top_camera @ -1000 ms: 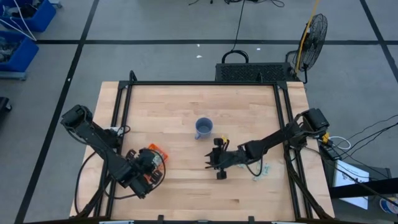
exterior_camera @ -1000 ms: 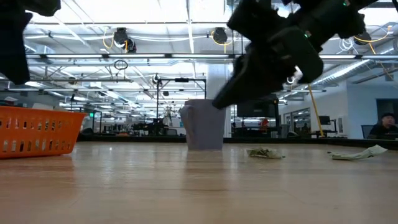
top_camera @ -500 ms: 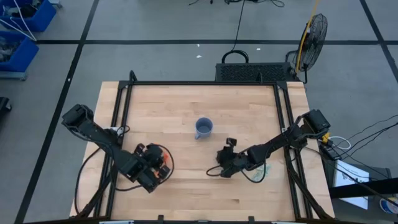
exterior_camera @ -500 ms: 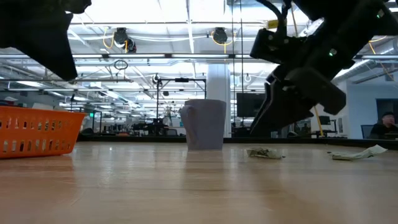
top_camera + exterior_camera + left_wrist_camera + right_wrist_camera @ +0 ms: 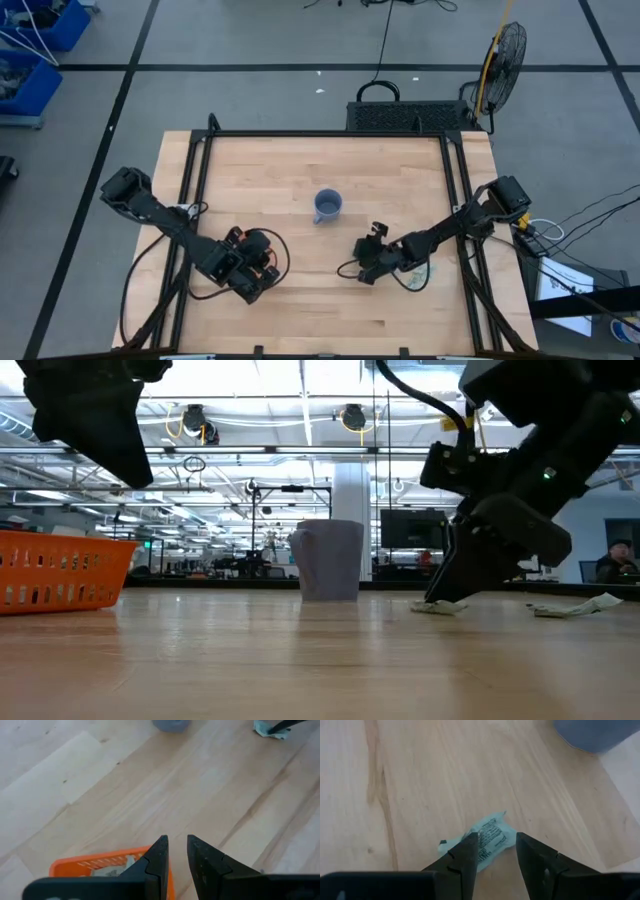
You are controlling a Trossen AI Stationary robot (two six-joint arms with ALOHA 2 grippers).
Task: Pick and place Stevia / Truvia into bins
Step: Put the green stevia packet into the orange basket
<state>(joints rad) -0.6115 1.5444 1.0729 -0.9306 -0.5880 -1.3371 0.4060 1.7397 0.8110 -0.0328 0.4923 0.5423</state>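
A pale green packet (image 5: 490,836) lies flat on the wood. My right gripper (image 5: 494,851) is open and low over it, one finger on each side. In the low view the right gripper (image 5: 447,596) reaches down to that crumpled packet (image 5: 432,606), and another packet (image 5: 585,604) lies farther right. My left gripper (image 5: 177,852) hangs above the orange bin (image 5: 90,866), with a narrow gap between its fingers. Packets (image 5: 120,867) lie inside the bin. In the high view the left gripper (image 5: 252,272) covers the bin. My right gripper comes down slanting from above with its open fingers astride the packet, which lies flat on the table. One fingertip (image 5: 468,851) covers the packet's near edge (image 5: 479,847). I cannot tell whether it touches the paper.
A blue-grey mug (image 5: 327,205) stands upright mid-table, beyond both grippers, and also shows in the low view as the mug (image 5: 330,560). More packets (image 5: 426,272) lie near the table's right edge beside the right arm. Bare wood stretches between bin and mug. Dark rails frame the table.
My right gripper has moved toward the table's right and come down to table level at a packet. My left gripper has shifted toward the table's right and now covers the orange bin in the high view.
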